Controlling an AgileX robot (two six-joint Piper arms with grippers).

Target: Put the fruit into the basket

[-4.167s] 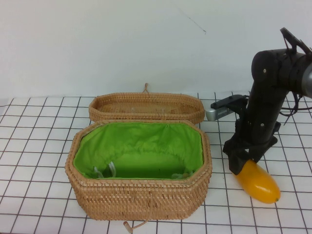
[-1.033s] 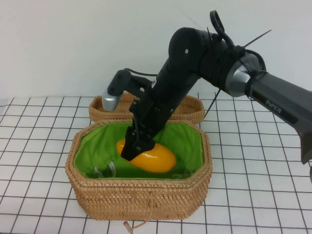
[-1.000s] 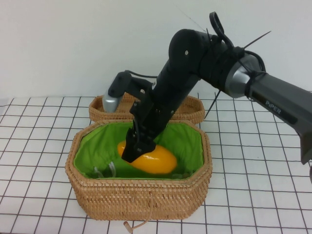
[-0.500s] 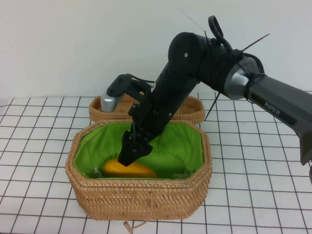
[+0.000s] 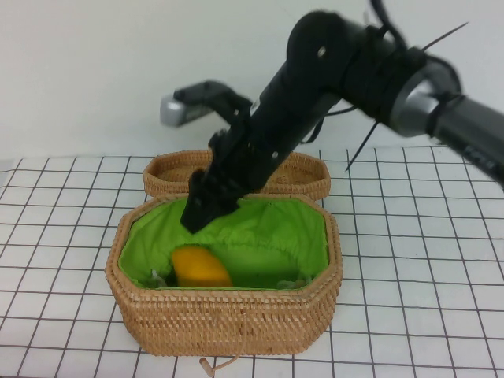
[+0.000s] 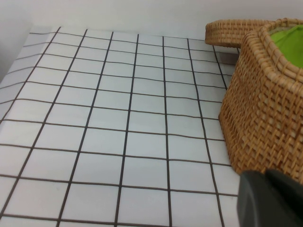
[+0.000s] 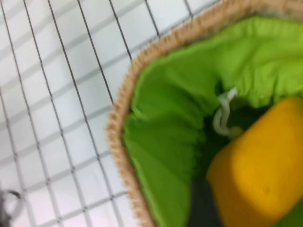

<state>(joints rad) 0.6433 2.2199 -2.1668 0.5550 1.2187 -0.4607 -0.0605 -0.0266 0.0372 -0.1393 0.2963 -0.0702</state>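
The yellow-orange fruit [image 5: 200, 268] lies inside the basket [image 5: 228, 315], on the green lining at its left front, free of any gripper. My right gripper [image 5: 198, 217] hangs above the basket's left half, a little above the fruit, open and empty. In the right wrist view the fruit [image 7: 258, 172] is close below, beside the basket's rim [image 7: 119, 124]. My left gripper [image 6: 266, 182] is low by the basket's outer wall [image 6: 265, 109], shut and empty; it is out of the high view.
The shallow wicker lid [image 5: 236, 175] lies just behind the basket, and shows in the left wrist view [image 6: 227, 33] too. White drawstrings [image 7: 223, 113] lie inside the lining. Gridded white table [image 5: 409, 260] spreads to both sides.
The right gripper let go of the fruit, which dropped to the basket's left front. The arm has since lifted up and away to the left.
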